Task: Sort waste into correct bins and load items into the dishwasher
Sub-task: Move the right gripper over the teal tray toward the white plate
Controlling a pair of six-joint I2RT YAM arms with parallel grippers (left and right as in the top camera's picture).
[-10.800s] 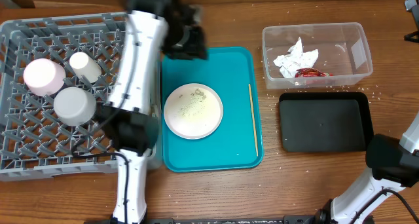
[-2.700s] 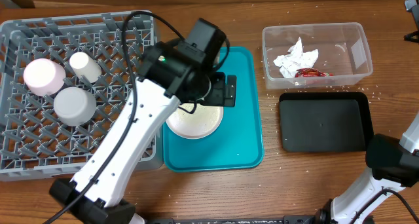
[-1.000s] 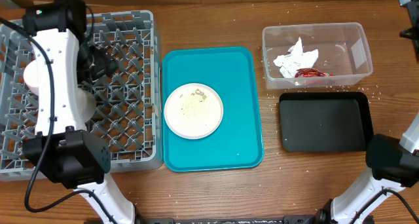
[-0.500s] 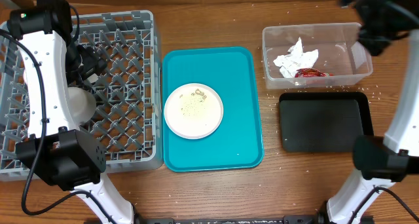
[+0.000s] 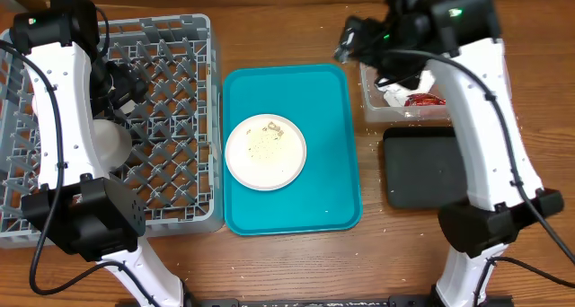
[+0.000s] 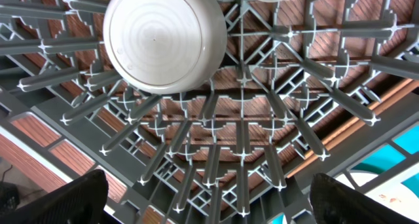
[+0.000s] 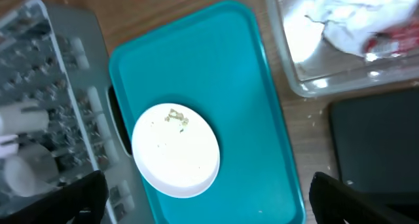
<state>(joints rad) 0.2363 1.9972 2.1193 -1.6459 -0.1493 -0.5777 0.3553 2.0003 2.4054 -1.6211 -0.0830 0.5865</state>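
A round white plate [image 5: 265,152], speckled with food grains, is lying near the middle of the teal tray [image 5: 332,204]. The right gripper [image 5: 352,45], fingers spread wide, is hovering over the tray's far right corner, so the plate is sitting nearward and leftward of it (round, so no long axis). The left gripper [image 5: 121,83], equally spread and empty, is hanging over the grey rack [image 5: 180,199] left of the tray, seemingly slightly farther off.

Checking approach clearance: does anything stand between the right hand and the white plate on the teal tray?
Nothing visible does. The right hand hangs open near the corner of the teal tray. The white plate lies alone on the tray, with only bare tray surface between them. Only food grains sit on the plate.
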